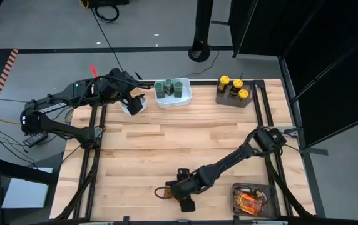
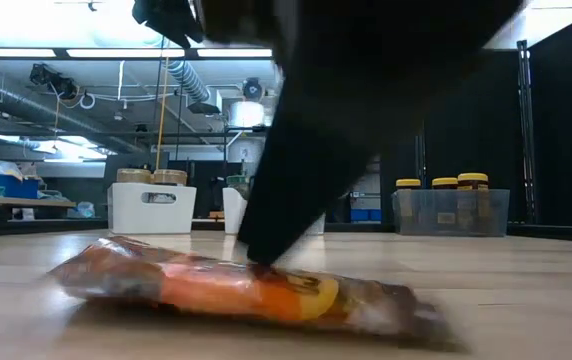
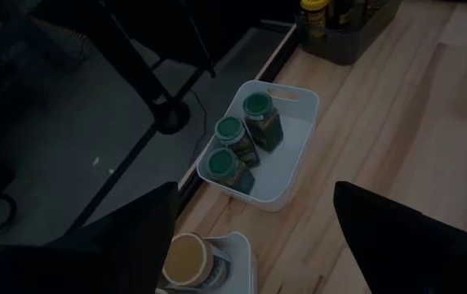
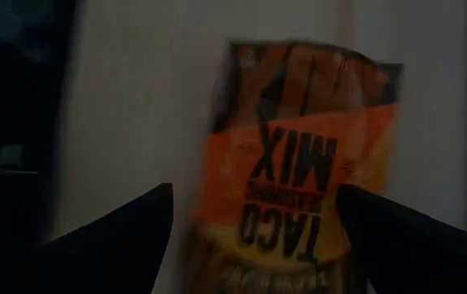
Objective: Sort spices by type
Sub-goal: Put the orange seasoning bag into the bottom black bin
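Note:
A flat orange-and-brown foil packet [image 4: 299, 180] lies on the wooden table near its front edge [image 1: 171, 196]. My right gripper [image 4: 254, 233] is open and slants down over it, one finger on either side of the packet's near end. The low view shows it coming down onto the packet [image 2: 236, 285]. At the far left, my left gripper [image 3: 254, 245] hangs open above a white tub holding a tan-lidded jar [image 3: 189, 261]. Three green-lidded jars [image 3: 237, 143] stand in a second white tub [image 1: 188, 94]. Three yellow-lidded jars [image 1: 232, 84] stand in a grey bin. My right gripper comes at the packet from above, slanting down. One dark fingertip [image 2: 264, 255] reaches the packet's top in the low view, but I cannot tell whether it touches. The packet lies flat on the table.
A grey bin [image 1: 273, 194] with more orange packets stands at the front right corner. The tubs and the bin of yellow-lidded jars line the far edge. Bare wood stretches across the table's middle [image 1: 179, 137]. A black frame rail [image 1: 263, 106] runs along the right side.

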`<state>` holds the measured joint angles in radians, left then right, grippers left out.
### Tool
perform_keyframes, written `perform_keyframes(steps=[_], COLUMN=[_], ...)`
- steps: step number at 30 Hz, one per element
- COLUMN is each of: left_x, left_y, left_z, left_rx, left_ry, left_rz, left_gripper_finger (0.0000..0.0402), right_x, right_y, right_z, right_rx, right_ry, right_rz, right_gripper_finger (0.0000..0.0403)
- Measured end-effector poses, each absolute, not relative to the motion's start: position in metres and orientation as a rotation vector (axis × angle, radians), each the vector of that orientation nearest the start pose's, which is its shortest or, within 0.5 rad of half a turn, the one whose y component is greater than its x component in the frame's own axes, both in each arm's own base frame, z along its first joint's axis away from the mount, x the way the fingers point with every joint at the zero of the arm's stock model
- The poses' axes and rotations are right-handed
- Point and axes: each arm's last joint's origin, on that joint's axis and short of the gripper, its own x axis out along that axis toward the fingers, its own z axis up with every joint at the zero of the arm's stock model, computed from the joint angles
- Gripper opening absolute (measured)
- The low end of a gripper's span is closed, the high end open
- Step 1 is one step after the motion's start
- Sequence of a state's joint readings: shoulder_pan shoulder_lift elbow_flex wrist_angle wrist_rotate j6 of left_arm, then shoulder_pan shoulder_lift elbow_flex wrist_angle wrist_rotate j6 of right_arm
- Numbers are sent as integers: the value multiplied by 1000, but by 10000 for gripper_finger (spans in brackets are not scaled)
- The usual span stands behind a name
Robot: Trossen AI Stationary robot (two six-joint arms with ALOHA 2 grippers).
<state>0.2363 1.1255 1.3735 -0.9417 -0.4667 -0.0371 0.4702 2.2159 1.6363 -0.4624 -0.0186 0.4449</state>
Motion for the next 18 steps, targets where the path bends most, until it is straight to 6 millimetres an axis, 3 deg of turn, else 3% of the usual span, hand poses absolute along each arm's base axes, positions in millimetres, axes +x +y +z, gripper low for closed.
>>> perform_keyframes(steps=[5, 9, 13, 18], left_x=[193, 192, 193, 192], left_y=[60, 60, 60, 60], left_z=[400, 400, 400, 399], left_rx=[23, 0, -15, -18], left_ry=[680, 672, 666, 676], left_rz=[696, 704, 710, 711], left_gripper_finger=[332, 332, 332, 332], right_x=[418, 415, 409, 407], right_y=[221, 226, 231, 230], right_z=[122, 111, 108, 108], right_rx=[159, 166, 136, 198], right_ry=[1082, 1096, 1097, 1094], right_rz=[131, 63, -2, -84], right_gripper_finger=[350, 322, 261, 149])
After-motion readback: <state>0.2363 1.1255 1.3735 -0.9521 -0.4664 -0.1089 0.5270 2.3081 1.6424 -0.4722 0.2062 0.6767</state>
